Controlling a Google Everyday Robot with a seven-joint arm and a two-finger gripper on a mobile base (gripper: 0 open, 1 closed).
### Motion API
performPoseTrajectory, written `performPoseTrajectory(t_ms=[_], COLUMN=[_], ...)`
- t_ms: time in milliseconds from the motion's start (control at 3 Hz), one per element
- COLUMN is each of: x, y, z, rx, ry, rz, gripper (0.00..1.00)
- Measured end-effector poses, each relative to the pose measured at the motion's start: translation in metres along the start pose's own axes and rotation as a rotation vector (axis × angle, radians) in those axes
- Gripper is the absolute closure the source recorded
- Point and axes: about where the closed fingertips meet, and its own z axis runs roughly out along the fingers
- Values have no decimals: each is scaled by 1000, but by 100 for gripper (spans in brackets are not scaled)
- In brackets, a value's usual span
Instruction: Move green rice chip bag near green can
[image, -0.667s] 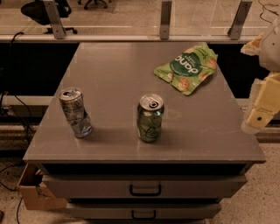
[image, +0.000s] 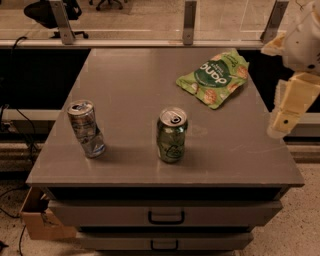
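Observation:
The green rice chip bag lies flat at the far right of the grey table top, light green with a dark round logo. The green can stands upright near the front middle, silver top and pull tab showing. My gripper is a cream-coloured piece hanging at the right edge of the view, off the table's right side. It is right of and nearer than the bag, holding nothing that I can see.
A dented silver-grey can stands tilted at the front left. The table has drawers below. A cardboard box sits on the floor at the lower left. A railing with posts runs behind the table.
My gripper has shifted slightly left and farther back, toward the table's right edge. The bag and both cans have not moved.

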Motion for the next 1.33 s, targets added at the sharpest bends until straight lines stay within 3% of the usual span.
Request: performPoseTrajectory(t_ms=[667, 1333], x=[-43, -56], y=[-77, -126], z=[66, 128], rx=[-31, -6], ry=[-49, 28], rz=[-178, -244], gripper=[0, 0])
